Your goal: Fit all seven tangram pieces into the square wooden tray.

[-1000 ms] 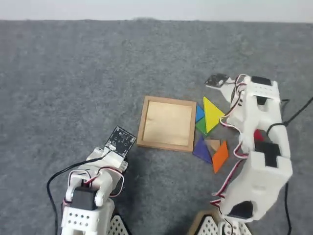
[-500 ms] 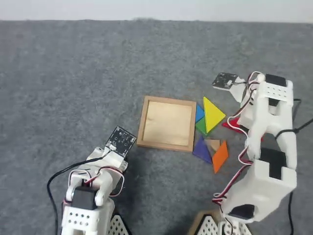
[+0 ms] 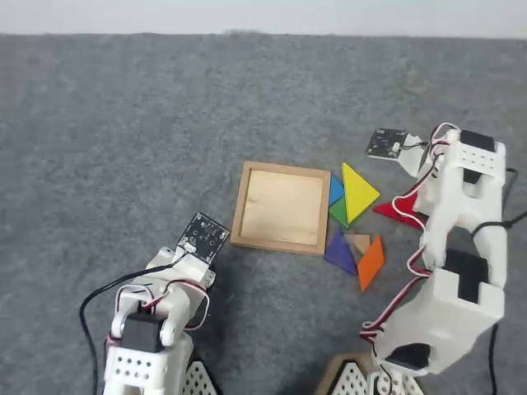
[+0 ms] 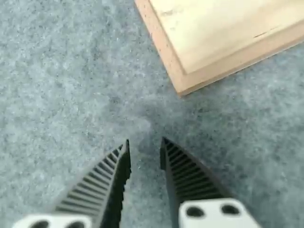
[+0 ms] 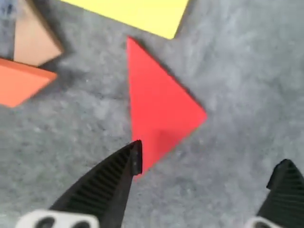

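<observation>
Right tool [image 5: 211, 161] spread wide at red triangle [image 5: 159, 111], left tool [image 4: 145, 145] narrowly parted beside wooden tray [image 4: 160, 47]

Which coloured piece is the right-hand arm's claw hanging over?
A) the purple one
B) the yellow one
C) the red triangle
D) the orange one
C: the right wrist view shows the red triangle lying on the carpet directly below the right gripper, whose jaws are spread wide, with one tip over the triangle's edge.
</observation>
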`<state>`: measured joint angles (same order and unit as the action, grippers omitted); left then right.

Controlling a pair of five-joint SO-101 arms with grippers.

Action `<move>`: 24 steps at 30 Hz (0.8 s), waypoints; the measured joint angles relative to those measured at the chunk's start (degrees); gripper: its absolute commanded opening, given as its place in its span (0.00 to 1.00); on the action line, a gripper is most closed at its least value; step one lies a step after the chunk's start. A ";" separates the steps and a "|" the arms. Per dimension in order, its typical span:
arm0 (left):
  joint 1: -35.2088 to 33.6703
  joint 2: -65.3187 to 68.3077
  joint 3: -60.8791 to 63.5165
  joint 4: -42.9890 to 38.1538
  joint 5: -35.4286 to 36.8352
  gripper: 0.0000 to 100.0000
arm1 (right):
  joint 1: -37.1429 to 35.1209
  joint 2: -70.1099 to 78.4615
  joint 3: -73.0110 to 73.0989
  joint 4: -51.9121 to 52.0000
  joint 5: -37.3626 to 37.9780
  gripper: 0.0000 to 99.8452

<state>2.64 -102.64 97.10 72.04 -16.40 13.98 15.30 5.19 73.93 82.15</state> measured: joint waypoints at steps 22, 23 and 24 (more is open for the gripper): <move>0.00 0.00 0.00 0.00 0.00 0.10 | -0.26 18.81 -16.70 6.86 0.35 0.41; 0.00 0.00 0.00 0.00 0.00 0.10 | -0.70 19.60 -16.53 7.56 0.35 0.41; 0.00 0.00 0.00 0.00 0.00 0.10 | -1.14 20.04 -16.53 7.91 -0.18 0.41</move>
<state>2.64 -102.64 97.10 72.04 -16.40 12.84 35.34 -11.34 81.85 81.98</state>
